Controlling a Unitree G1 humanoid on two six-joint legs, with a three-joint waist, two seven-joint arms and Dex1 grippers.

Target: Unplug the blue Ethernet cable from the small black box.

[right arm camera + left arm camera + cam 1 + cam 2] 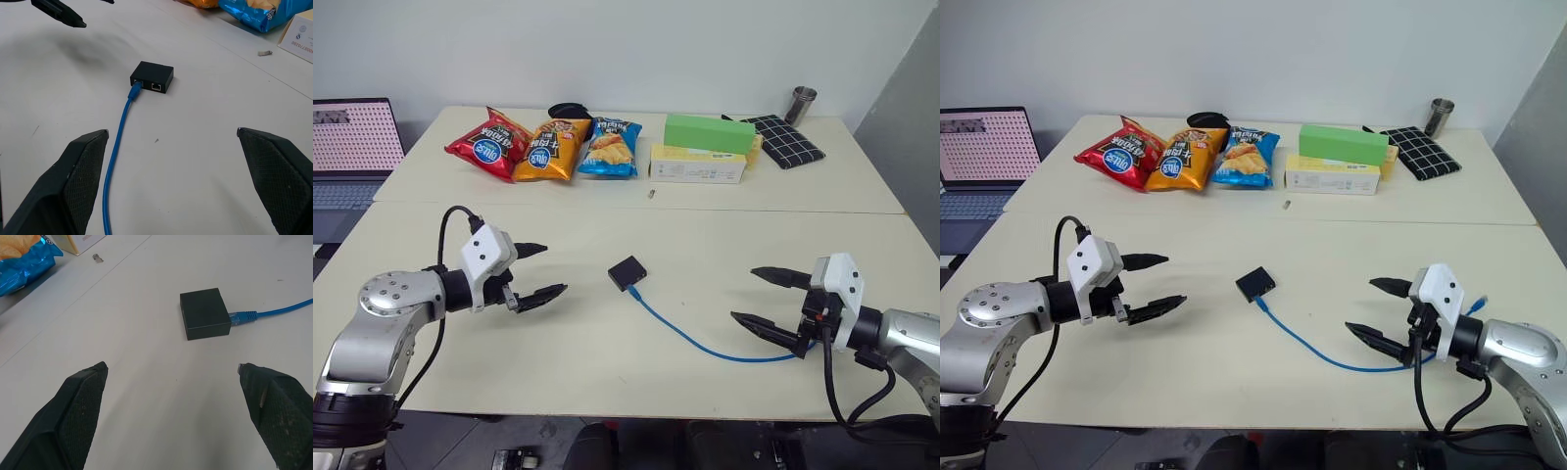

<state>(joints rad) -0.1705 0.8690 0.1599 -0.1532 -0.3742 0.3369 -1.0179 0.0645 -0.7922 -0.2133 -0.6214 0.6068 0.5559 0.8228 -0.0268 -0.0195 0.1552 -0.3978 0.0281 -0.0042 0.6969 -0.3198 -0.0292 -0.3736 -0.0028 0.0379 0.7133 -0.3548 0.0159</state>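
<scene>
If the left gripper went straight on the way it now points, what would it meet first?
Probably the small black box, lying ahead of the open left gripper with bare table between; depth is unclear.

Both arms reach in over the pale counter (607, 362) from opposite sides, forearms roughly level and bent inward toward each other. The left gripper (536, 270), with its white wrist housing, points right across the counter, its two black fingers (530, 250) spread wide apart and holding nothing. The right gripper (764, 299) points left, its black fingers (773, 276) likewise spread wide and empty, hovering well above the counter.
</scene>
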